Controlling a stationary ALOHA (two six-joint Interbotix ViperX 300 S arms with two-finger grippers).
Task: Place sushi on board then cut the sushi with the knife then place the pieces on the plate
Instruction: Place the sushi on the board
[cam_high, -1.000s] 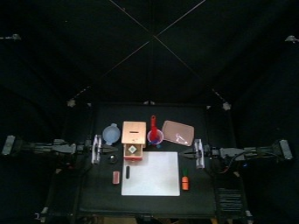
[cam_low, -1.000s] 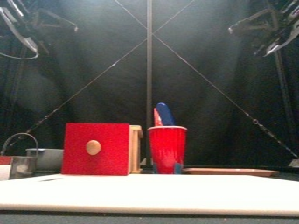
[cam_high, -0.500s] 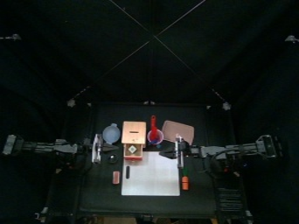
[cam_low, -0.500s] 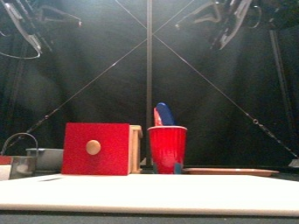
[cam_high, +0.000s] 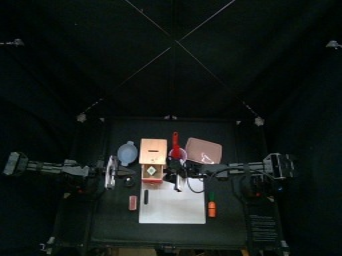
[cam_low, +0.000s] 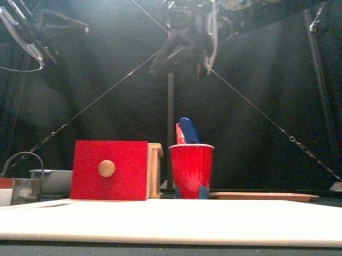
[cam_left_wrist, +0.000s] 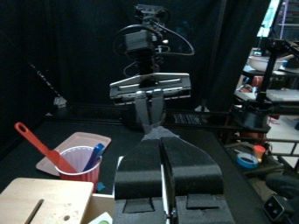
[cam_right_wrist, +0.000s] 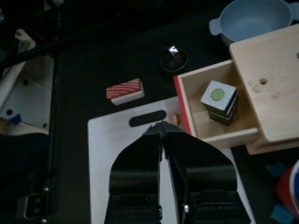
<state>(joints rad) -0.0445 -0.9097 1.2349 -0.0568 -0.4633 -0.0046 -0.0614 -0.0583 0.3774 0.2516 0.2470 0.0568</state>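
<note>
The toy sushi roll (cam_right_wrist: 219, 96), a dark block with a green top, lies in the open red drawer (cam_high: 152, 174) of the wooden box (cam_high: 154, 152). The white board (cam_high: 174, 198) lies in front of it. A red cup (cam_low: 191, 168) holds the blue knife (cam_low: 186, 130) and a red knife (cam_left_wrist: 41, 144). The pink plate (cam_high: 203, 151) lies right of the cup. My right gripper (cam_high: 182, 178) hangs high over the board's back edge beside the drawer, shut and holding nothing. My left gripper (cam_high: 110, 170) rests shut at the left.
A blue-grey bowl (cam_high: 127, 153) sits left of the box. A red-topped toy food (cam_right_wrist: 125, 89) and a round metal cutter (cam_right_wrist: 174, 59) lie left of the board. An orange toy (cam_high: 211, 208) lies just right of the board.
My right arm has swung in from the table's right side to the middle, beside the open drawer. The left arm has not moved.
</note>
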